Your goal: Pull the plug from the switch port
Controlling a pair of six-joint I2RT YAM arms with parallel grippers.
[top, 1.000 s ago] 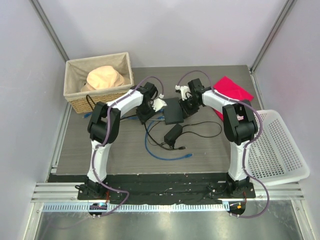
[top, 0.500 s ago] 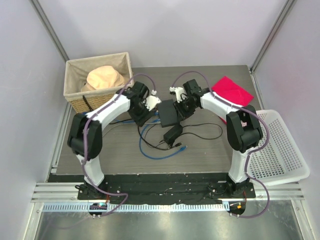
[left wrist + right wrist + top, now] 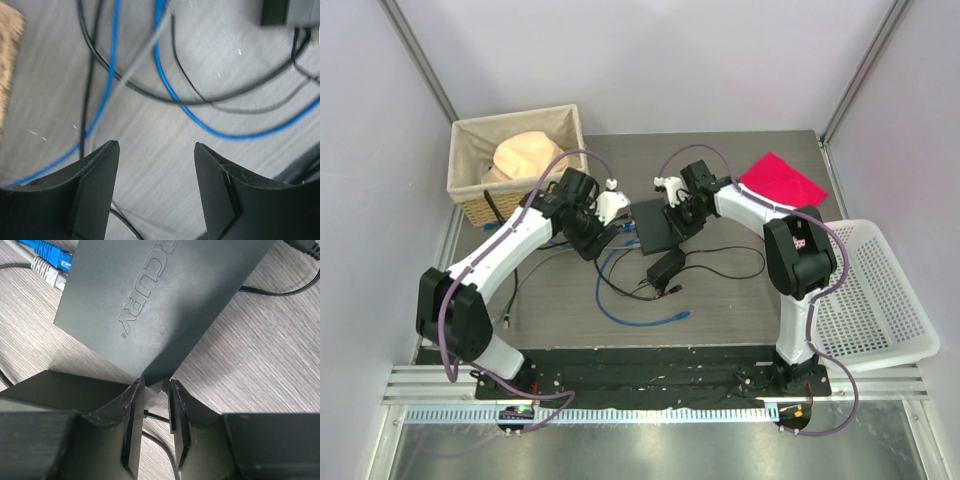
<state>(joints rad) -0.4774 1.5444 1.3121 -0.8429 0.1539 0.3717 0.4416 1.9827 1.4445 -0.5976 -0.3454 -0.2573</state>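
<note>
Underneath everything, a grey wood-grain bench [image 3: 740, 310], with a white plastic basket [image 3: 880, 300] off its right edge and a wicker basket [image 3: 475, 205] at the far left corner. Mid-bench: the switch [image 3: 653, 228], flat, matte black, bigger than either claw. Likely light and rigid, with a smooth shell, so apt to skate across the bench unless pinned. Just nearer, the smaller adapter brick [image 3: 666, 268], and beside it loose loops of blue cable [image 3: 640, 315], limp and easy to snag.

Right claw [image 3: 155, 384]: narrow, nipped onto a corner of the switch, seemingly bracing it. Left claw [image 3: 156, 146]: wide, nothing between the fingers, hovering over bench and cables to the left of the switch.

Smallest of all, at the switch's far edge in the right wrist view: a blue plug [image 3: 50, 251] right against the socket side, seating impossible to judge, and a grey plug [image 3: 49, 271] just beside it with its clear tip exposed, apparently out of any port. Small, stiff, and probably brittle at the latch tab. Best taken by the moulded body, tab squeezed, drawn straight out; never by the cord.
</note>
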